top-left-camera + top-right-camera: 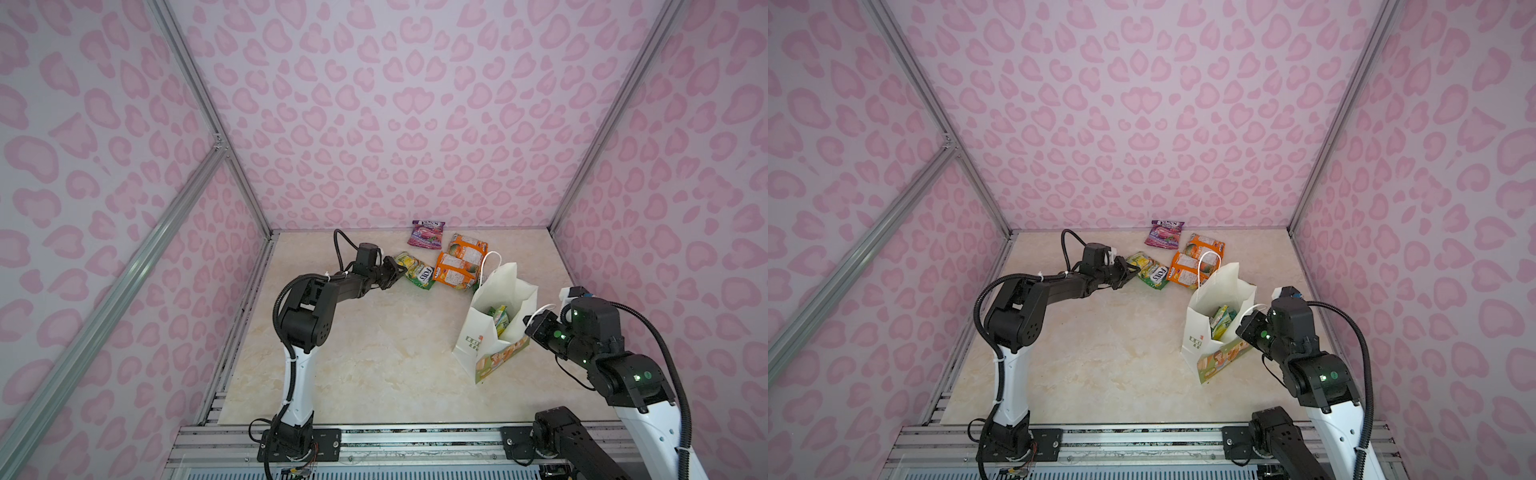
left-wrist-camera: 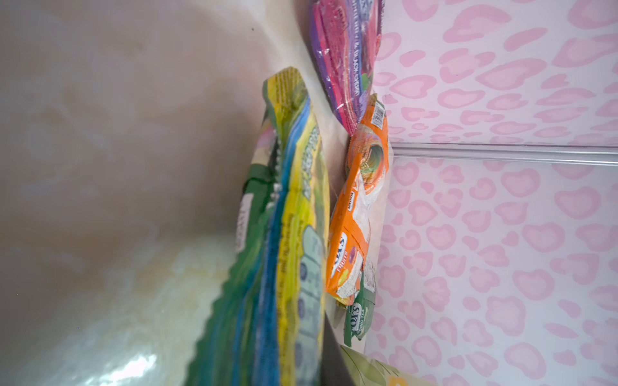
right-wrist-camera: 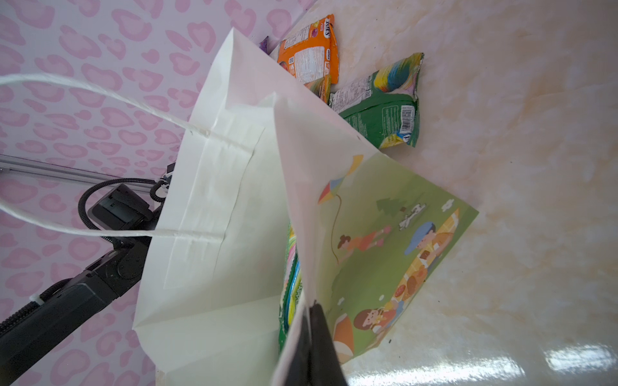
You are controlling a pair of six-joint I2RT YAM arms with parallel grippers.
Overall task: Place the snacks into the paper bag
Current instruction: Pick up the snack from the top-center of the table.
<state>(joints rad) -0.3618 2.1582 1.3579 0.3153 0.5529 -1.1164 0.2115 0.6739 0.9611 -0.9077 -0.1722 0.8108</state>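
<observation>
My left gripper (image 1: pixel 398 272) is shut on the near end of a yellow-green snack packet (image 1: pixel 415 272) lying on the table; the left wrist view shows this packet (image 2: pixel 294 234) edge-on, running down between the jaws. Beyond it lie a purple packet (image 1: pixel 427 235) and two orange packets (image 1: pixel 467 247) (image 1: pixel 455 270). A dark green packet (image 3: pixel 384 113) lies behind the bag. The white paper bag (image 1: pixel 494 316) stands open at the right with a yellow-green packet (image 1: pixel 500 318) inside. My right gripper (image 3: pixel 312 334) is shut on the bag's rim.
Pink patterned walls enclose the marble tabletop (image 1: pixel 374 353) on three sides; the snacks lie close to the back wall. An aluminium rail (image 1: pixel 415 436) runs along the front edge with both arm bases on it. The bag's cord handles (image 3: pixel 100 97) stick out above its mouth.
</observation>
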